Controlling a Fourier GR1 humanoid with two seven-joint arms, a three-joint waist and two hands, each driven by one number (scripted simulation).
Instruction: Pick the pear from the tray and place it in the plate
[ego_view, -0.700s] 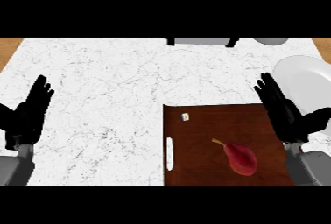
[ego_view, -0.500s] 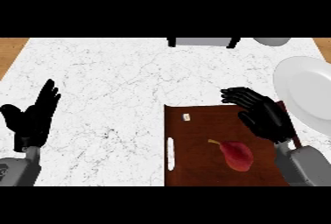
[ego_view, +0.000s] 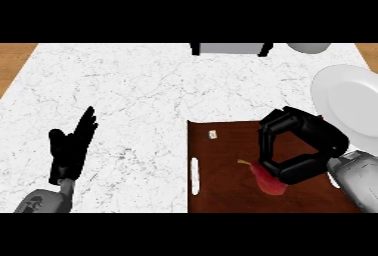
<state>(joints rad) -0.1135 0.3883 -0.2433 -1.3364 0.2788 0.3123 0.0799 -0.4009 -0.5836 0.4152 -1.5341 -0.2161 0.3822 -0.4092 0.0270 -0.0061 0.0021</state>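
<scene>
A dark red pear (ego_view: 270, 184) lies on the brown tray (ego_view: 221, 170) at the lower right, its stem pointing up-left. My right hand (ego_view: 306, 145) hangs over the tray with fingers and thumb curled in a ring just above the pear, hiding its right part. Whether the fingers touch the pear I cannot tell. The white plate (ego_view: 351, 107) sits at the right edge, beside the tray's far right corner. My left hand (ego_view: 70, 147) stands open at the left over the white marble counter, fingers straight.
A white handle (ego_view: 195, 176) runs along the tray's left edge and a small white tag (ego_view: 213, 134) lies near its top. A grey object (ego_view: 229, 48) and a grey round thing (ego_view: 310, 47) stand at the counter's far edge.
My right hand moved down and left over the tray and curled its fingers above the pear. The left hand shifted slightly right and lower, still open.
</scene>
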